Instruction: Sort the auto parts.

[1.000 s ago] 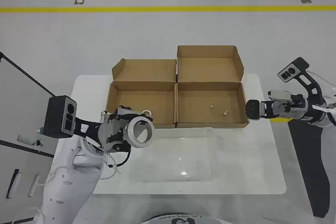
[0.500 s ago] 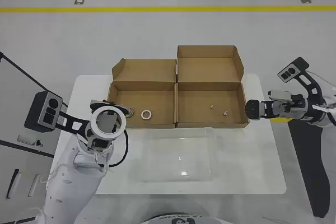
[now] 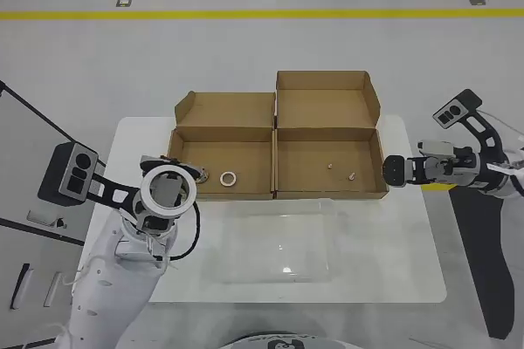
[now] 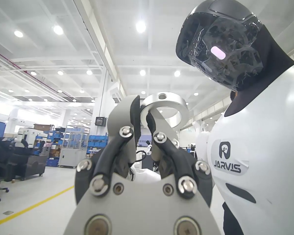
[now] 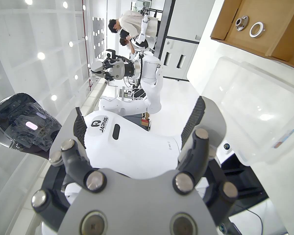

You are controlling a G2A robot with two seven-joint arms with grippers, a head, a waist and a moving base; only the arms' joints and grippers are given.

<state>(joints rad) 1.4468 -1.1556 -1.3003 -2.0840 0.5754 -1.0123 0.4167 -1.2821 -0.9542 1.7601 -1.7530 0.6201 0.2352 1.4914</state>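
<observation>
The metal ring (image 4: 177,103), silver with a threaded hole in its outer rim, is clamped in the left gripper (image 4: 145,113). One dark fingertip sits inside the ring's opening and the other presses on the outside of its wall, so most of the ring juts out to one side of the fingers. The gripper points upward, toward the ceiling lights. In the top view the ring faces the camera at left-centre of the frame. It is raised above the white worktop (image 3: 393,253), just below and left of the lower left corner of the left cardboard box (image 3: 253,157).

That box lies open, its lid folded back toward the top of the frame. In it a flanged hub (image 3: 201,177) and a loose ring (image 3: 230,179) lie just beside each other near its lower wall. The right cardboard box (image 3: 314,153) stands against it, side to side, also open. It holds two small parts (image 3: 351,174), too small to identify, lying apart from each other.

The right gripper (image 5: 139,108) has its ribbed fingers spread wide with nothing between them. In the top view it sits at right-centre of the frame, just outside the right box's right wall; whether it touches the cardboard cannot be told. A clear plastic bin (image 3: 279,249) lies on the worktop at the centre of the frame, directly below the two boxes.
</observation>
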